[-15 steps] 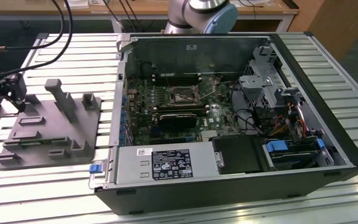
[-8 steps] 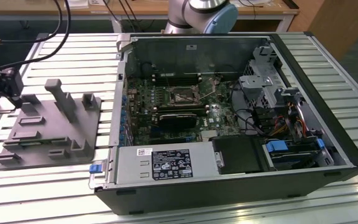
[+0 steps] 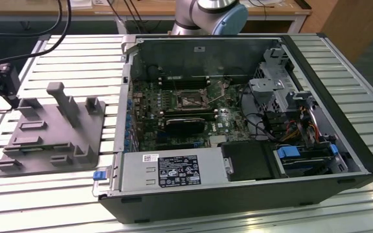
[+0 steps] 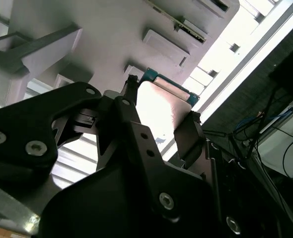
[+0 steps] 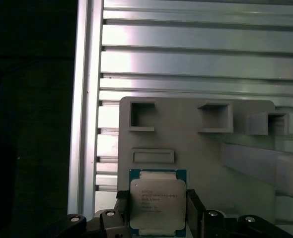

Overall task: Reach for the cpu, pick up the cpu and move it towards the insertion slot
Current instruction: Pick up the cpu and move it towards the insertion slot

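The black two-finger gripper (image 4: pixel 162 98) is closed on the small flat square silvery-beige cpu (image 5: pixel 158 204), with one finger on each side edge. Just beyond it is the grey plastic block (image 5: pixel 196 144) on the slatted metal table (image 5: pixel 186 54). The shiny-framed square insertion slot (image 3: pixel 190 101) is well apart from the gripper.

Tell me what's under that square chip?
The grey plastic block lies under the cpu, which sits in the gripper. The chip hides the spot directly beneath it.

Glare on slatted table (image 3: pixel 44 187); case (image 3: pixel 238 201) interior dim; cpu (image 4: pixel 159 106) washed out, second wrist view.
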### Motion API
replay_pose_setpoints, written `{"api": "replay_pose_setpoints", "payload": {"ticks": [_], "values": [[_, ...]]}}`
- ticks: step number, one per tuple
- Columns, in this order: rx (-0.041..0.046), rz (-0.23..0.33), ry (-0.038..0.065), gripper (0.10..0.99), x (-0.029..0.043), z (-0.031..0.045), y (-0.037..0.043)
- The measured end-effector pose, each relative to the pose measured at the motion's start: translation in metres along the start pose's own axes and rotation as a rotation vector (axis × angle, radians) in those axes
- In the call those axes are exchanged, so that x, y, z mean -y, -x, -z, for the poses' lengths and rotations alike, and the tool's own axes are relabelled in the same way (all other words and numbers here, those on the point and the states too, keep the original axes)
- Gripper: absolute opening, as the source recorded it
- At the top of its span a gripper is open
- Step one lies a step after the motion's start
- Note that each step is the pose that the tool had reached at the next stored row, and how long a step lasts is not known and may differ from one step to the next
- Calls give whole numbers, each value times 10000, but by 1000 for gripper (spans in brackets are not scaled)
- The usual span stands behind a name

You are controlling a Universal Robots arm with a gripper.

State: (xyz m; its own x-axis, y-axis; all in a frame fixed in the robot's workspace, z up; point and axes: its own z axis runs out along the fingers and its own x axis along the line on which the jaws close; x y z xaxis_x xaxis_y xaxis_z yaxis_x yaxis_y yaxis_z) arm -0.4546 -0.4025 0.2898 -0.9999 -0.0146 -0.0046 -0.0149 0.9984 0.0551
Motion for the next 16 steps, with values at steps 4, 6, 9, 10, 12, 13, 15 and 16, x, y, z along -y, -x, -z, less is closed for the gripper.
{"api": "replay_pose_setpoints", "payload": {"ticks": [4,6,9,10,12,13,15,16], "values": [[0,0,1,541,-4,76,0],[-1,0,0,541,-6,114,0],[-2,0,0,541,-10,174,1],[-1,0,0,541,-11,194,1],[1,0,1,541,-13,234,1],[0,0,1,541,-14,254,1],[0,0,0,541,-17,297,1],[-1,0,0,541,-18,317,1]]}}
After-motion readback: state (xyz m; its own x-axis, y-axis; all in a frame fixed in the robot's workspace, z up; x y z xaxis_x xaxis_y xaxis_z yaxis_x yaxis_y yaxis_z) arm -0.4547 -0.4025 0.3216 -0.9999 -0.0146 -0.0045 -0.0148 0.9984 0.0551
